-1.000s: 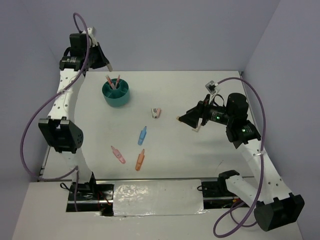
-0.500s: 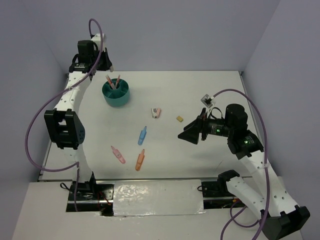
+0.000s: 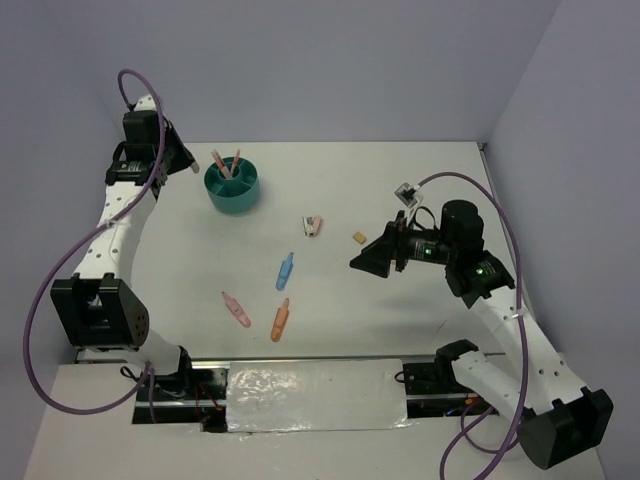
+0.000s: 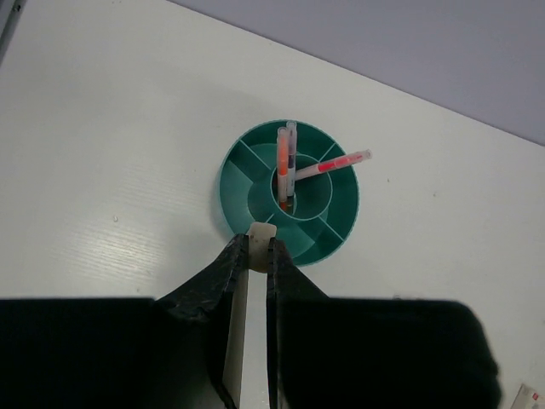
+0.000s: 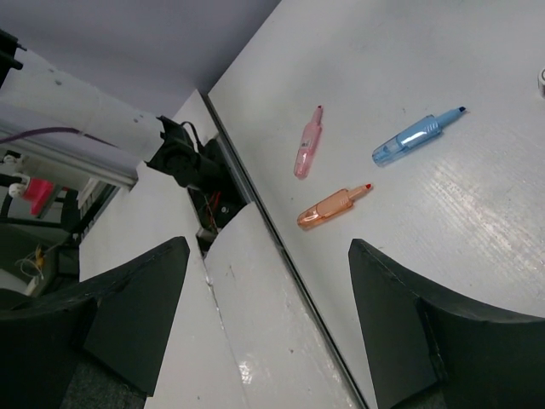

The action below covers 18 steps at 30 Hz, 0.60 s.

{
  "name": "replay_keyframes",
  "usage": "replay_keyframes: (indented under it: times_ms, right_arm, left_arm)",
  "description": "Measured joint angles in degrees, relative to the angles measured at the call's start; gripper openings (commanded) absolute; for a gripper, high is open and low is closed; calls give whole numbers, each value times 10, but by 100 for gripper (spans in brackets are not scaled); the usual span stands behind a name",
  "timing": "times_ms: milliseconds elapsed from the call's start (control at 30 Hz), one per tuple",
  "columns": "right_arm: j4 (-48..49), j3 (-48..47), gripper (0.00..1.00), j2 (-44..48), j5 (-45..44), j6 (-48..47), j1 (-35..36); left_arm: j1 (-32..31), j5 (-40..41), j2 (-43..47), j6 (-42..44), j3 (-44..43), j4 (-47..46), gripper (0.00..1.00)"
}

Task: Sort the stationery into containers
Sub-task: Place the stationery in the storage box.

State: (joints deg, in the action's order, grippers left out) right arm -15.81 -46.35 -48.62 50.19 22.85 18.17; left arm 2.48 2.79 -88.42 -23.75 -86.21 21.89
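the left gripper [image 4: 258, 244] is clamped on a slim whitish pen [image 4: 261, 232] just beside the teal organiser [image 4: 245, 167], whose centre cup holds pens [image 4: 282, 162], while the right gripper [image 5: 268, 249], jaws wide apart and empty, hovers near the pink marker [image 5: 307, 141], orange marker [image 5: 334, 204] and blue marker [image 5: 417, 135] on the table [image 5: 477, 247].

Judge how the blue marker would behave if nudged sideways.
The blue marker looks like small rigid plastic, so probably light and stiff. Its smooth body lies flat on the table, so it would likely slide or roll rather than tip.
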Motion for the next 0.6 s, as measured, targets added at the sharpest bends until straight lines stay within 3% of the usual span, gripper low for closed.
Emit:
replay_keyframes:
  times_ms: [267, 600]
  right_arm:
    - [30, 8, 84, -8, 2, 16, 1]
    - [29, 9, 84, 12, 1, 18, 1]
  left_arm:
    - [0, 10, -18, -67, 5, -8, 0]
    - [1, 11, -112, -110, -21, -34, 0]
